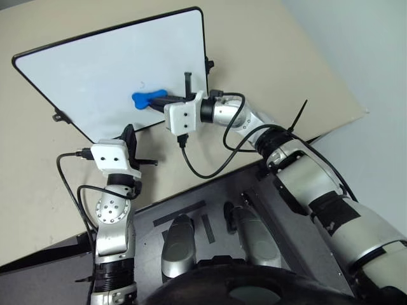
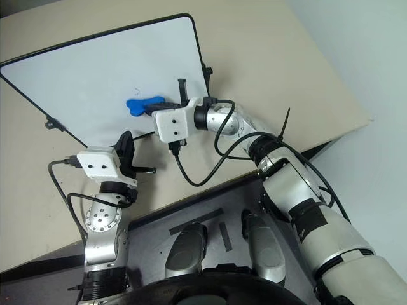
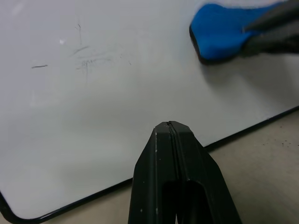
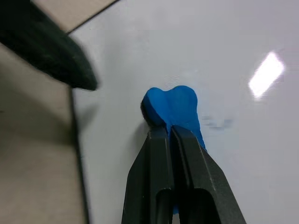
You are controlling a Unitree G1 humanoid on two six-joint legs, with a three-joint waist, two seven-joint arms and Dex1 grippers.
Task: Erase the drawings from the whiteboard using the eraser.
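Partly done, by the look of it: faint grey streaks and a small blue trace of the drawings (image 4: 216, 123) remaining on the whiteboard (image 1: 95, 70), just beside the eraser (image 1: 148, 98). More wiping needed over those remnants.

Eraser lying flat against the board's surface, nearer the board's right edge than its left, pinched around its narrow middle by the right gripper (image 1: 166, 100). Long axis roughly parallel to the board's near edge, free lobed end pointing toward the board's left side.

Left gripper (image 3: 170, 128) pressed together on nothing, hovering over the tabletop (image 1: 267, 44) at the board's near edge, close to its near corner.
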